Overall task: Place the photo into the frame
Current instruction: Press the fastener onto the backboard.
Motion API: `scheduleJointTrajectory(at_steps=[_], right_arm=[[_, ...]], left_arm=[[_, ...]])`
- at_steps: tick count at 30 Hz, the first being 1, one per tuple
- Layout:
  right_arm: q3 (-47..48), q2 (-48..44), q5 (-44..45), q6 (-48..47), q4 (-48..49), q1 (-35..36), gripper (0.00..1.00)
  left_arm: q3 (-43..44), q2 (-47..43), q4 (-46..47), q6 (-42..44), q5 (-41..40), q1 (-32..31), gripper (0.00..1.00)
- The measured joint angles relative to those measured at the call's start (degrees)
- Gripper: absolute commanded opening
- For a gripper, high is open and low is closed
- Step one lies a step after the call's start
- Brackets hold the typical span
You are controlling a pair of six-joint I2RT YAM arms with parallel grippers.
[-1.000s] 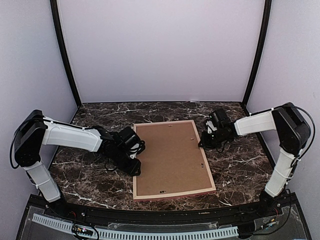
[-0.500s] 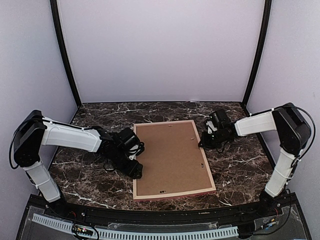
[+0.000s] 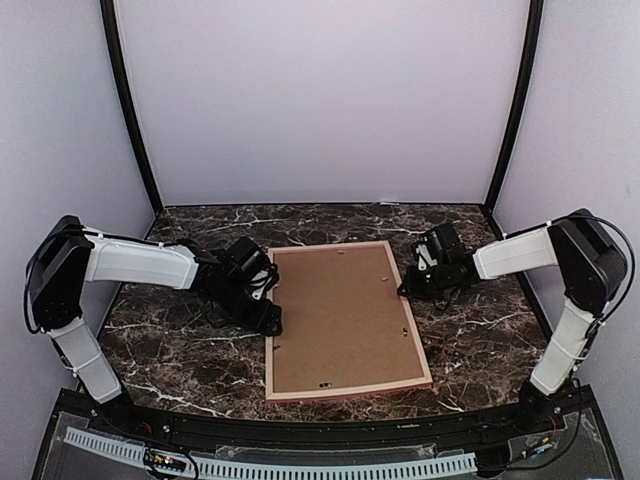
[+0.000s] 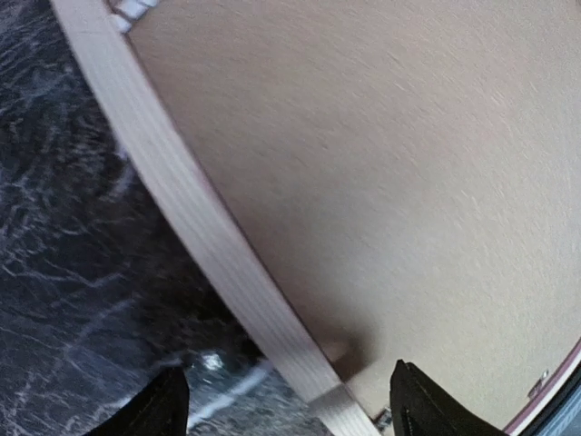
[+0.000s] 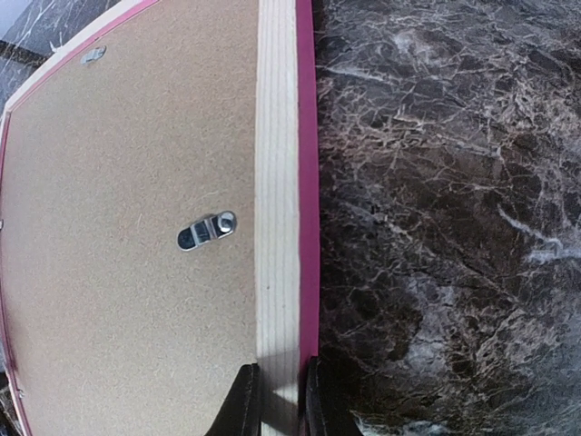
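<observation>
Left jaws are standing wide, straddling the frame's (image 4: 227,263) left rail and gripping nothing. Right jaws are pinching narrow on its right rail. Frame is lying face down on the table (image 3: 170,350), long axis near-to-far, between both arms, with the board (image 3: 340,315) filling it. Photo is not showing.

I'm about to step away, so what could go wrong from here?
The right gripper pinches only a thin rail of the frame, so it might twist or slip if lifted. The left gripper stands open astride the other rail and could nudge it sideways.
</observation>
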Motion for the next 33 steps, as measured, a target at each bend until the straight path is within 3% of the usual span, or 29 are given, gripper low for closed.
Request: scheduleJointTrajectory(at_steps=[8,16,24,33], right_arm=[[-1.6,-1.5,0.9,2.4,0.1,2.0,0.19],[-2.3,-2.8,0.1,4.7,-3.0,3.7,0.42],[0.5,-3.9,1.7,3.0,-8.6,3.7,0.5],[7.8,-1.2,2.8,0.6,-9.9,3.0,0.52]], left_arm=[[2.3,4.4,2.9,-0.5,1.5,4.7,0.59],[3.1,5.6,3.9,-0.8,2.6,5.3,0.37],[3.3,5.6,3.8,-1.0,1.7,5.4,0.27],[3.0,5.2,4.0,-1.4,1.0,5.4,0.24]])
